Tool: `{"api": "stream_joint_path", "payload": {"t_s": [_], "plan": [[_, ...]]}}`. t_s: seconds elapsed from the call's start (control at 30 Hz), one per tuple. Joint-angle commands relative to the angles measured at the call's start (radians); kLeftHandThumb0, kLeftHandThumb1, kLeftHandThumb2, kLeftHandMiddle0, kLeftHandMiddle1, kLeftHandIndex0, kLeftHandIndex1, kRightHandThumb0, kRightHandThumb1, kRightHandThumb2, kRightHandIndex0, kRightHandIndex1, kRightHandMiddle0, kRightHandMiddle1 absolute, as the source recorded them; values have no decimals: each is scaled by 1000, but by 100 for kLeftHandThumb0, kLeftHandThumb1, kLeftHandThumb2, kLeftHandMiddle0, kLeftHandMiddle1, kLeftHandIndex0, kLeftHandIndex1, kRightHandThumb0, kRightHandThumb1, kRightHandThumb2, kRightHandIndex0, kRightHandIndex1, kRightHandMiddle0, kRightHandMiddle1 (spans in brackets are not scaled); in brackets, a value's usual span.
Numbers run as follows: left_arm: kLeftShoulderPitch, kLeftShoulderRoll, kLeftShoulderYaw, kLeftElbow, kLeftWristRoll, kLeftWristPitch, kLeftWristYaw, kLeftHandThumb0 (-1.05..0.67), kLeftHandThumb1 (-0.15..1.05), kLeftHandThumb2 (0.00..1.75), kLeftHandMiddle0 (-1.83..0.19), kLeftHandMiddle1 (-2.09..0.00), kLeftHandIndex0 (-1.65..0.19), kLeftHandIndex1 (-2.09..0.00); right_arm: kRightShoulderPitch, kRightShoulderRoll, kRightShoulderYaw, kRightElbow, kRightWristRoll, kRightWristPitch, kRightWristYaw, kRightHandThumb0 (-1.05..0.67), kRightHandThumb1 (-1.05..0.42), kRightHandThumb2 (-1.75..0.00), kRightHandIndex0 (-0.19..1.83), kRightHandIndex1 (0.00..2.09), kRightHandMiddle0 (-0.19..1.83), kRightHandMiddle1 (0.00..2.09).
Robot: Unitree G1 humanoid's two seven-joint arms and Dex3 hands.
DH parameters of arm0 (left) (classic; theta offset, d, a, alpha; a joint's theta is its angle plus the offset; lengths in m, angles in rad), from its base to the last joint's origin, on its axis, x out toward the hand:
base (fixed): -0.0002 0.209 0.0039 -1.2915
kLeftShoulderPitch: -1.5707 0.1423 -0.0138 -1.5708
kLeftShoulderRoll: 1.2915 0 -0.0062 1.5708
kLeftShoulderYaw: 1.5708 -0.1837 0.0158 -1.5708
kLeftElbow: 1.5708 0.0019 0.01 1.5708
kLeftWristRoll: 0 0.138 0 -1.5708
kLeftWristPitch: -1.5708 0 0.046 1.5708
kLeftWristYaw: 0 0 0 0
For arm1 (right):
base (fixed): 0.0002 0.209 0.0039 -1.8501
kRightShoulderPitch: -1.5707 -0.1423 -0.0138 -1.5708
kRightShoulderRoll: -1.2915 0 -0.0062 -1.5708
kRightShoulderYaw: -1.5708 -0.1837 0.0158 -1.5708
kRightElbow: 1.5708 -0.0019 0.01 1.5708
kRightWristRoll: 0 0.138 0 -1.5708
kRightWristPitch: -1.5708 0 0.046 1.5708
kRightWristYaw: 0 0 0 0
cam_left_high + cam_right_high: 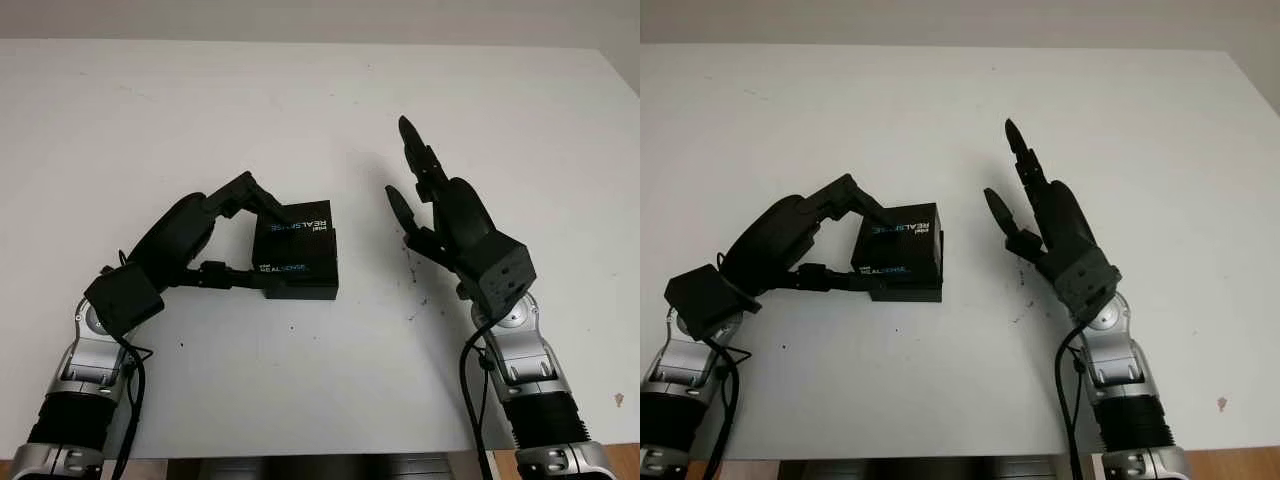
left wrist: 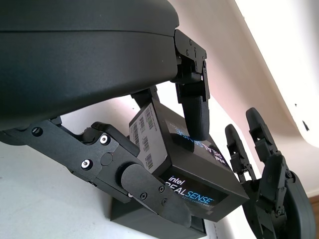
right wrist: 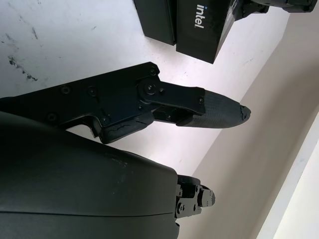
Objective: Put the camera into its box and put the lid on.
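Lid [image 1: 292, 238]: black, printed, sitting askew over box base [image 1: 305, 290] mid-surface [image 1: 200, 120]; left robot hand [image 1: 232, 232] clamped on it. Right robot hand [image 1: 420, 205] open, just beside. Advice: square lid edges, then press down evenly

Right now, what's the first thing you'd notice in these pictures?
The black cardboard lid with blue RealSense lettering, near the middle of the white table, tilted over its black box base. The robot's black left hand grips it. The open right hand is raised beside it, apart.
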Motion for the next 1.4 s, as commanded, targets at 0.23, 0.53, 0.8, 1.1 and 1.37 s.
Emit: {"api": "stream_joint_path", "payload": {"t_s": [0.23, 0.53, 0.8, 1.1, 1.37], "plan": [[24, -3, -8, 3, 37, -21, 22, -27, 105, 11, -27, -153, -18, -142, 9, -7, -5, 0, -6, -12, -5, -70, -105, -59, -5, 5, -5, 5], [35, -10, -15, -11, 31, -8, 15, -28, 105, 11, -28, -153, -20, -140, 11, -9, -4, -5, -19, -8, -9, -70, -105, -60, -4, 5, -5, 5], [35, -22, -27, -15, 21, -52, -1, -29, 105, 12, -24, -162, -16, -148, 10, -3, -5, -3, -16, -4, -14, -70, -105, -60, -4, 6, -5, 5], [30, -16, -45, -8, 76, -99, 19, -29, 104, 9, -19, -168, -15, -151, 7, -2, -5, 7, -4, -15, -9, -70, -105, -59, -5, 5, -5, 5], [15, -10, -57, 25, 136, -136, 50, -26, 102, 6, -23, -165, -20, -150, 8, -4, -5, 5, -8, -11, -16, -70, -105, -59, -4, 5, -4, 6]]}}
